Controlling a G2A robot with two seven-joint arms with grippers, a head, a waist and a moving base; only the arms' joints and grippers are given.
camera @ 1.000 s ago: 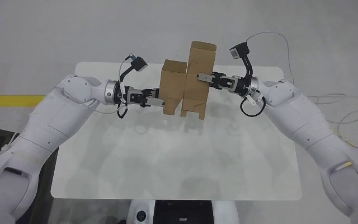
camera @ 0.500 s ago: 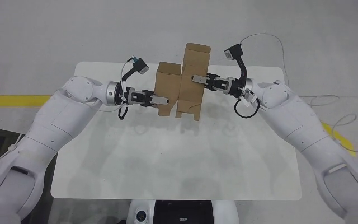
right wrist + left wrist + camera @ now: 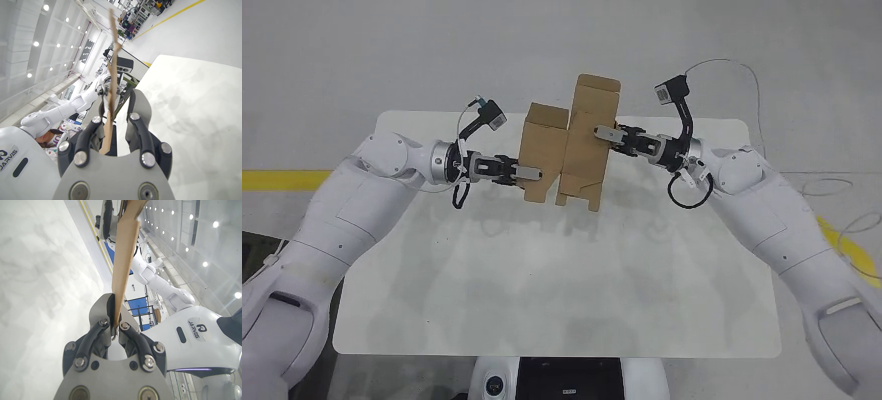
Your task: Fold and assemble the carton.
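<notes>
The brown cardboard carton [image 3: 572, 140] hangs unfolded and upright above the far middle of the white table [image 3: 542, 290], between both arms. My left gripper [image 3: 532, 173] is shut on the lower edge of its left panel; the left wrist view shows the thin cardboard [image 3: 124, 262] pinched between that gripper's [image 3: 115, 315] pads. My right gripper [image 3: 600, 131] is at the taller right panel. In the right wrist view that gripper [image 3: 118, 95] is open, its fingers [image 3: 140, 108] spread, and the carton's edge [image 3: 111, 91] stands in the gap close to one finger.
The table's front and middle lie bare below the carton, with free room on both sides. Thin cables [image 3: 742, 70] loop from the right wrist over the far right corner. A yellow floor line [image 3: 277, 180] runs past the table's left edge.
The carton and both grippers drifted a little left, then back right and slightly farther away. The left gripper went from open to shut.
</notes>
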